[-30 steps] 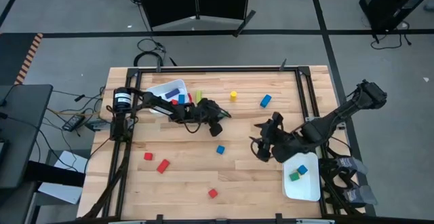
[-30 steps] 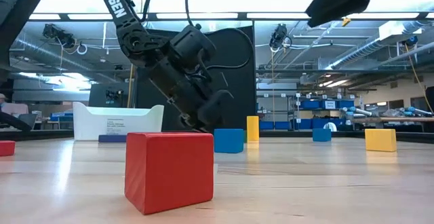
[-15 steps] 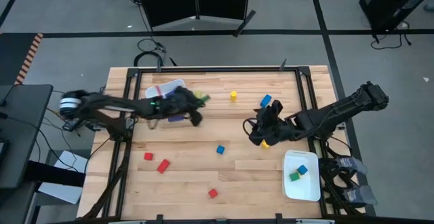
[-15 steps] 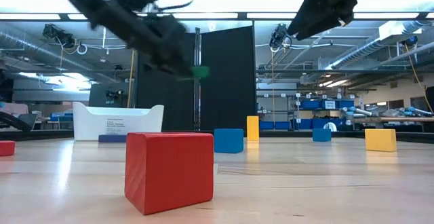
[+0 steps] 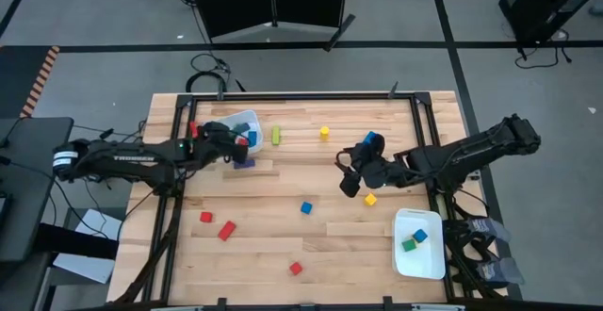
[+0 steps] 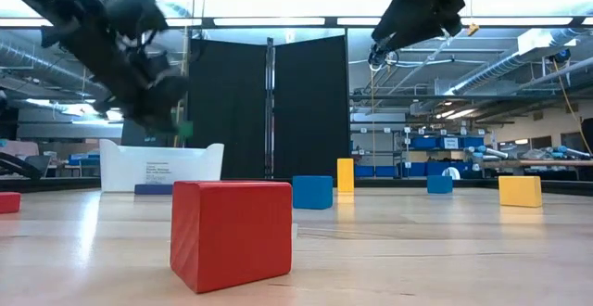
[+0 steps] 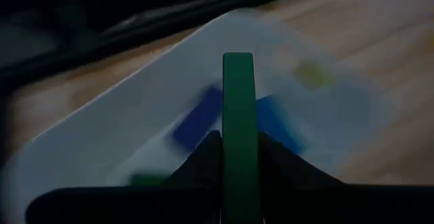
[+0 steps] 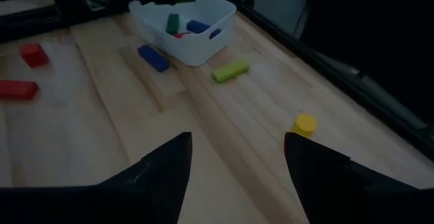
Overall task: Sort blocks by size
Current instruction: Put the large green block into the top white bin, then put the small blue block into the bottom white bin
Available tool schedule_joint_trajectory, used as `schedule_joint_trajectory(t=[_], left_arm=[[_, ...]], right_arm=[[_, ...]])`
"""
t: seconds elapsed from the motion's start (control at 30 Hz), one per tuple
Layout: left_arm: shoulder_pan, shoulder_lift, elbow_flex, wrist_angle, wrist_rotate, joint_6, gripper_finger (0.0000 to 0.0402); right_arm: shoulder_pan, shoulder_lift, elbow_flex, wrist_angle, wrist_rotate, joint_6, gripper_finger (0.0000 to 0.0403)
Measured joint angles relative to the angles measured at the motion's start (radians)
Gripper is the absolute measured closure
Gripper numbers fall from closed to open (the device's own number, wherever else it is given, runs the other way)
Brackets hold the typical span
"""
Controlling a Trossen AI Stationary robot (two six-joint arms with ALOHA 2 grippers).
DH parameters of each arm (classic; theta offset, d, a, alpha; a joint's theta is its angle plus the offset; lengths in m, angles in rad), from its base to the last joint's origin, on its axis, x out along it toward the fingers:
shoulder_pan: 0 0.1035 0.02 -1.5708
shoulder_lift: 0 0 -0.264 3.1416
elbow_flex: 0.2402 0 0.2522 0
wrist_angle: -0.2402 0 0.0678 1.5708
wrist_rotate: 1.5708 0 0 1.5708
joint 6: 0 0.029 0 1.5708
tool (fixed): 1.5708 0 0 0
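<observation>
My left gripper is shut on a green bar above the white tray at the far left, which holds blue, red and green blocks. In the low view the bar's end shows just above the tray's wall. My right gripper is open and empty, raised over the table's middle right, between a blue block and a yellow cube. A green bar, a yellow piece and a blue cube lie loose on the wood. My left gripper pinches the green bar's two long sides between its two fingers. The bar lies along the fingers and sticks out past their free ends. It is lifted clear, over the tray.
A second white tray at the near right holds a green and a blue block. A blue bar lies beside the left tray. Red blocks lie at the near left and near the front edge.
My left gripper has risen from the table's middle with the green bar and swung toward the far left, over the tray. My right gripper has gone from beside the right tray toward the far edge and a little left, uncovering the yellow cube.
</observation>
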Motion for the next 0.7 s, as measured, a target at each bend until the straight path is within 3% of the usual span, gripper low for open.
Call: schedule_joint_trajectory(t=[0.13,0.33,0.53,0.7], left_arm=[[0.050,0.000,-0.010,-0.067,-0.007,-0.077,0.0328],[0.053,-0.002,-0.009,-0.050,0.010,-0.064,0.0187],[0.014,-0.043,-0.009,0.059,0.046,0.047,0.0077],[-0.031,-0.134,-0.007,0.130,0.046,0.090,0.0051]], right_arm=[[-0.018,0.049,0.000,0.052,-0.104,-0.048,0.0148],[0.006,0.251,0.000,0.277,-0.301,-0.182,0.0117],[0.038,0.433,0.000,0.433,-0.357,-0.175,0.0077],[0.063,0.530,0.000,0.496,-0.336,-0.130,0.0063]])
